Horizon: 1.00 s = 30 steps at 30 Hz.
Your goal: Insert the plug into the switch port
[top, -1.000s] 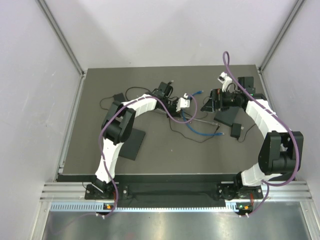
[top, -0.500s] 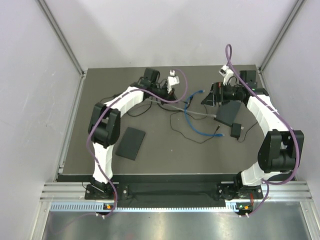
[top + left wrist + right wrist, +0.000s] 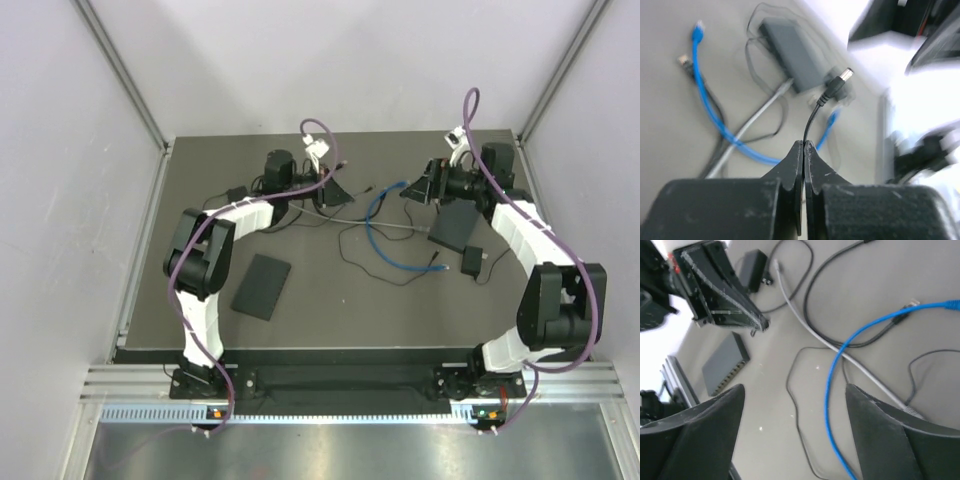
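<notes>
Pinches a thin black cord (image 3: 809, 122) between the pressed-together fingers of the left gripper (image 3: 803, 145), over the far part of the worktop (image 3: 330, 300). Carries the plug (image 3: 837, 84) a short way ahead of the fingertips on a bowed run of cord, long axis slanting off the gripper's own line and nose turned toward the right arm's side. Holds the right gripper (image 3: 795, 387) spread wide and empty above the blue cable (image 3: 828, 390). Shows the switch (image 3: 725, 362) lying flat on the left arm's side, apart from the plug and closer to the arm bases, with a row of ports along the edge turned toward the right wrist camera. Shows a second dark flat box (image 3: 455, 225) partly under the right arm; possibly another switch, impossible to tell. Probably best done with the left arm, nearer and holding the cord: bring the plug back and down, then swing its nose round to meet the port edge squarely.
</notes>
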Each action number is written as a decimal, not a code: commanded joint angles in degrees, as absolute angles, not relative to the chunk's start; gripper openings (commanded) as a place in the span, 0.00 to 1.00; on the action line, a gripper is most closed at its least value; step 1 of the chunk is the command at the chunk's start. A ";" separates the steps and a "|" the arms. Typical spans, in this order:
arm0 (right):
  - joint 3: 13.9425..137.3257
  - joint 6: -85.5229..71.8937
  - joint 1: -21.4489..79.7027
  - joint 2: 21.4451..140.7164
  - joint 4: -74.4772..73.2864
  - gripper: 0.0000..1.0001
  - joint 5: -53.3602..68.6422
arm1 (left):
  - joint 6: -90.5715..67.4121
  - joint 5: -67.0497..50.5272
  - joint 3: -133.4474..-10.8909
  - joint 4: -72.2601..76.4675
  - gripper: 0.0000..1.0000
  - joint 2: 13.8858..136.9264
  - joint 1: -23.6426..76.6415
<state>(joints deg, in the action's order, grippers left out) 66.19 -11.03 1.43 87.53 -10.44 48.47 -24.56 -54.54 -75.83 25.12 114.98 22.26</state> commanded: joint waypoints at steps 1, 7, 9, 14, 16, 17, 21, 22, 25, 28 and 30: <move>61.71 -24.58 2.89 81.13 13.57 0.76 48.08 | -58.93 -52.92 -72.78 56.22 0.00 110.13 21.01; 67.75 -29.35 9.66 85.51 19.16 0.70 46.67 | -73.55 -49.66 -68.38 63.97 0.00 107.93 20.83; 70.04 -31.28 11.77 87.71 22.66 0.69 46.23 | -76.71 -48.70 -67.42 65.74 0.00 107.49 20.74; 73.74 -39.27 14.15 92.54 28.29 0.68 45.62 | -79.97 -45.27 -65.31 67.32 0.00 106.61 20.92; 74.44 -40.86 14.85 93.60 30.85 0.62 45.35 | -81.47 -44.39 -64.60 68.46 0.00 106.17 20.92; 74.79 -40.78 15.11 93.95 30.85 0.61 45.18 | -81.56 -44.21 -64.51 68.47 0.00 106.17 20.92; 75.59 -40.87 16.34 95.62 31.20 0.56 44.65 | -82.70 -43.86 -64.34 70.13 0.00 106.26 21.09; 75.67 -40.87 16.61 95.80 31.38 0.56 44.47 | -82.79 -43.77 -64.25 70.22 0.00 106.17 21.18; 76.11 -40.34 17.58 96.41 31.03 0.53 44.21 | -83.14 -43.59 -63.72 70.75 0.00 105.91 21.27; 77.07 -39.38 18.28 97.03 30.41 0.46 43.95 | -83.50 -43.59 -63.02 71.45 0.00 105.82 21.45; 77.60 -39.29 18.46 97.47 30.06 0.41 43.68 | -83.58 -43.59 -62.84 71.80 0.00 105.73 21.62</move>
<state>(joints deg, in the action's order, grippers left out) 73.71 -40.10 17.61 97.27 26.22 44.45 -82.65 -44.38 -63.24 66.04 109.10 21.17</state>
